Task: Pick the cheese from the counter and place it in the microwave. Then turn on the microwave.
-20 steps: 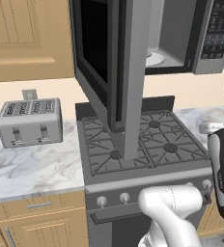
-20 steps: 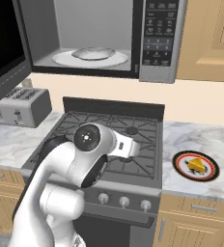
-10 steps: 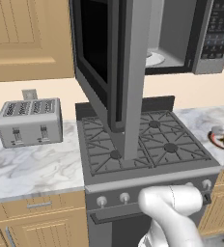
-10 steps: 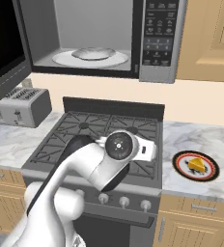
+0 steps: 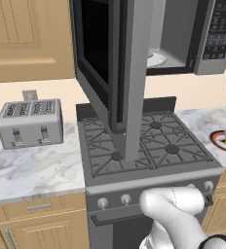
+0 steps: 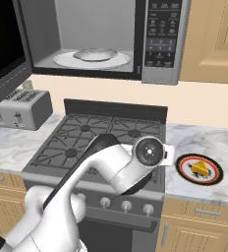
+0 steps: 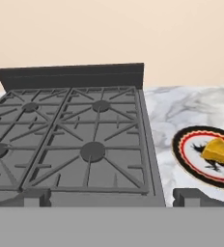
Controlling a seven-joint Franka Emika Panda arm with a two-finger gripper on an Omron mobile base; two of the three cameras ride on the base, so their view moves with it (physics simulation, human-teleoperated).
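Observation:
The cheese [image 7: 219, 150] is a small yellow wedge lying on a round dark plate with a red rim [image 7: 187, 147], on the marble counter [image 7: 191, 111] right of the stove. In the hand view my gripper [image 7: 113, 198] is open, its fingertips [image 7: 34, 197] wide apart and bare, low at the stove's front edge. The cheese [image 6: 200, 168] lies ahead and to the right of it, untouched. My wrist [image 6: 150, 151] hovers at the stove's front right corner, just left of the plate [image 6: 200, 181]. The microwave [image 6: 101, 39] hangs above the stove with its door [image 5: 110, 63] swung wide open and a white turntable [image 6: 94, 58] inside.
The black gas stove [image 6: 96, 138] with raised grates lies under the microwave. A silver toaster [image 5: 31, 122] stands on the left counter. The open door juts out over the stove's left half. The button panel [image 6: 160, 34] is at the microwave's right. Wooden cabinets run below.
The arm has swung to the right and lower, bringing the wrist from the stove's middle to its front right corner beside the plate. The gripper stayed open; the cheese has not moved.

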